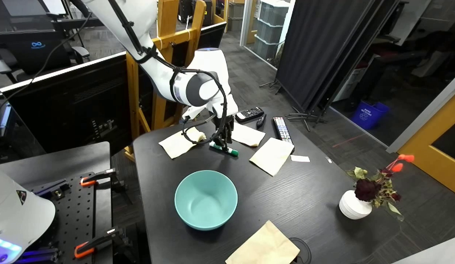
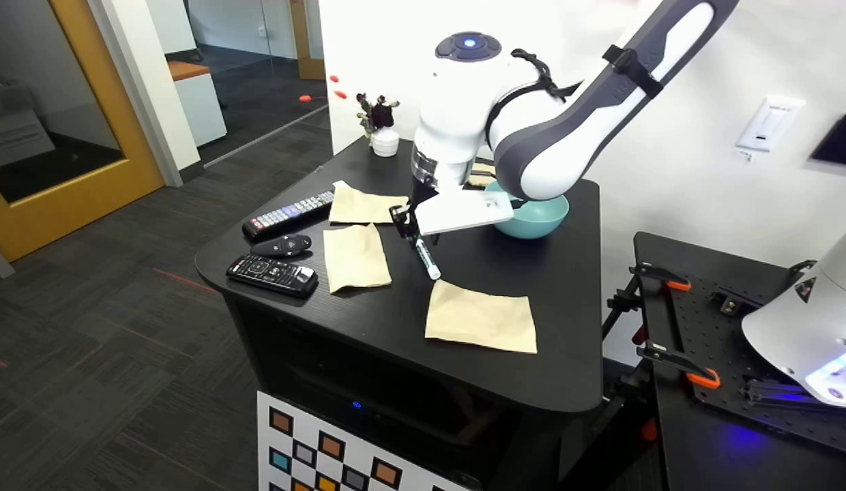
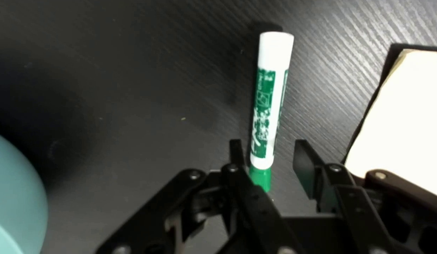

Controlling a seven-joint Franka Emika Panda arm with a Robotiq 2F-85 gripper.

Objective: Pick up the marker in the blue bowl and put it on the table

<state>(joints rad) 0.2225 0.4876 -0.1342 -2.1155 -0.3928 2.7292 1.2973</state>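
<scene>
The marker (image 3: 271, 102), white and green with a green cap, lies on the dark table (image 3: 151, 88) outside the bowl. It also shows in both exterior views (image 1: 233, 151) (image 2: 427, 260). My gripper (image 3: 268, 143) is open. In the wrist view its fingers stand on either side of the marker's cap end, with a gap on the right side; the left finger is close to the marker. In an exterior view the gripper (image 1: 222, 143) is low over the marker. The blue bowl (image 1: 205, 205) stands on the table with nothing visible inside; its side shows in the wrist view (image 3: 17, 197).
Several pale cloths lie around the marker, one (image 1: 272, 156) close by and one (image 3: 401, 120) right of the fingers. Remotes (image 1: 282, 129) (image 1: 249, 114) lie near the table edge. A white vase with flowers (image 1: 354, 206) stands farther off. Monitors (image 1: 73, 102) stand beside the table.
</scene>
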